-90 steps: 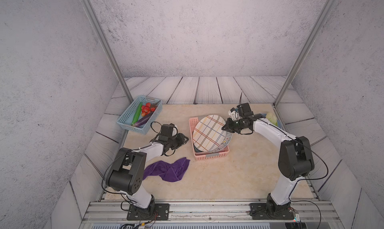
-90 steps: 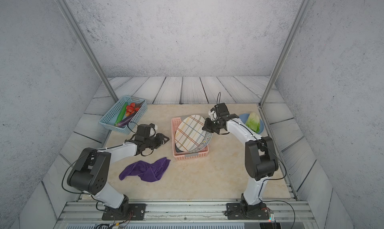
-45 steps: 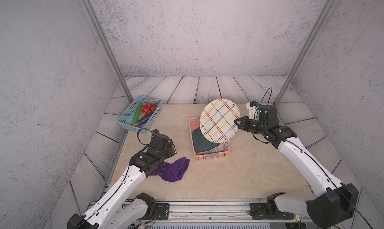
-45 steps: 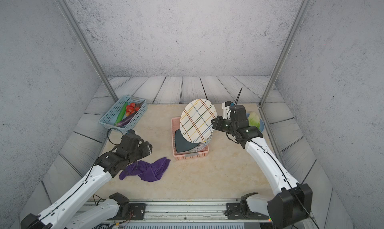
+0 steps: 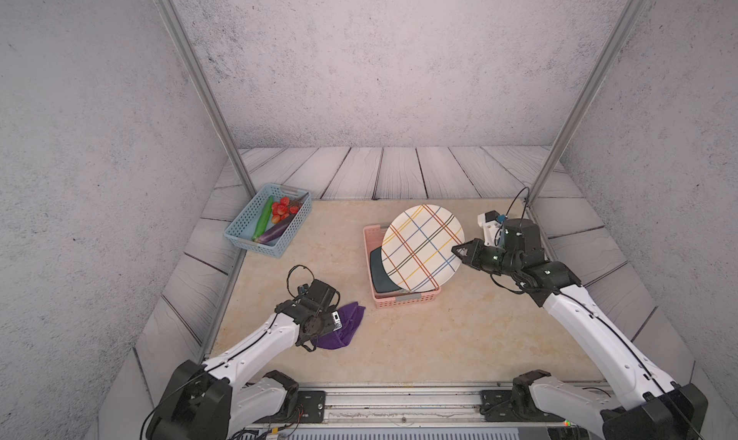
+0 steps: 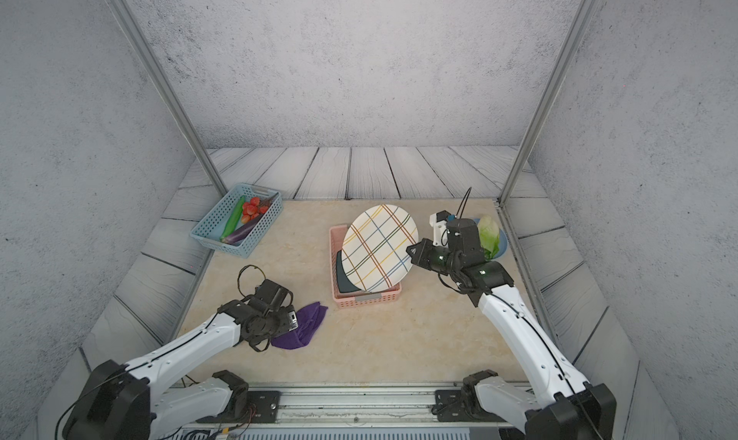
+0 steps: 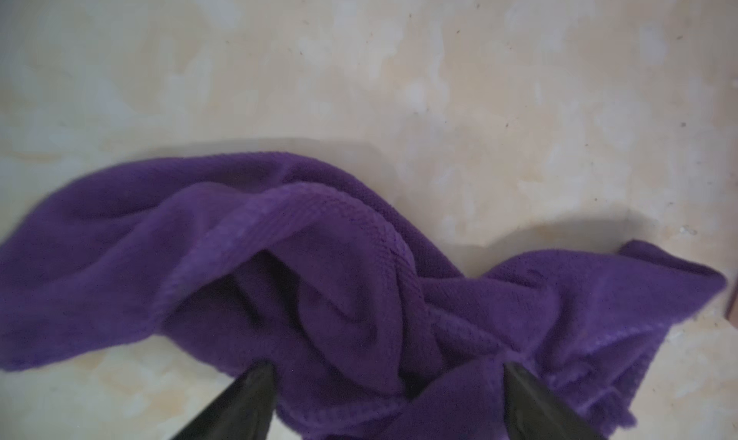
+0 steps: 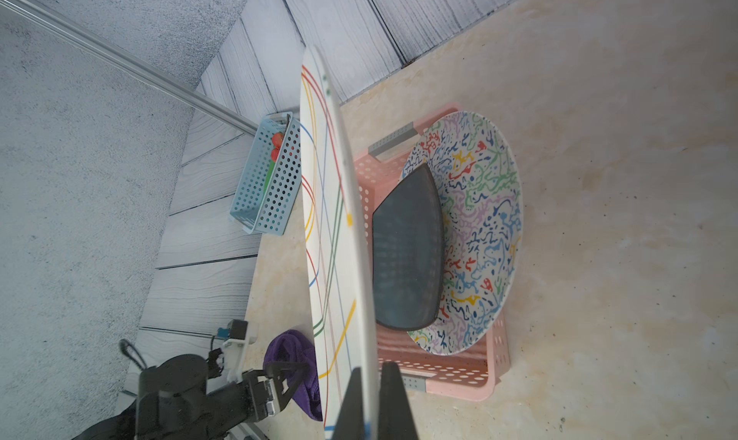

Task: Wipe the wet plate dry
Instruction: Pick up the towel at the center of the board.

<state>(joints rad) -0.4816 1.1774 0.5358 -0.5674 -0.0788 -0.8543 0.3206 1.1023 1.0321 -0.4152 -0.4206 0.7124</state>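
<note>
Plaid plate (image 5: 422,248) is up above the pink basket (image 5: 383,302), standing nearly on edge. The right gripper (image 5: 459,251) is clamped tight on the rim at 1 side, and the right wrist view shows both fingers pinching that thin edge. Makes sense to me: the striped face is turned toward the left arm's side so it's all open for wiping, and a rim-only grip keeps the fingers out of the way. The 2 other plates, a dark plate (image 8: 407,250) and a squiggly-patterned plate (image 8: 479,226), lie in the basket right below it. The left gripper (image 7: 387,368) is down over the purple cloth (image 7: 319,258) on the table (image 7: 479,78). Its jaws are spread wide around a bunched fold, with nothing pinched as far as I can tell. My guess is the next step is closing on that fold and bringing the cloth up. Only worry: a rim pinch could let the plate swivel once the cloth pushes on it.
</note>
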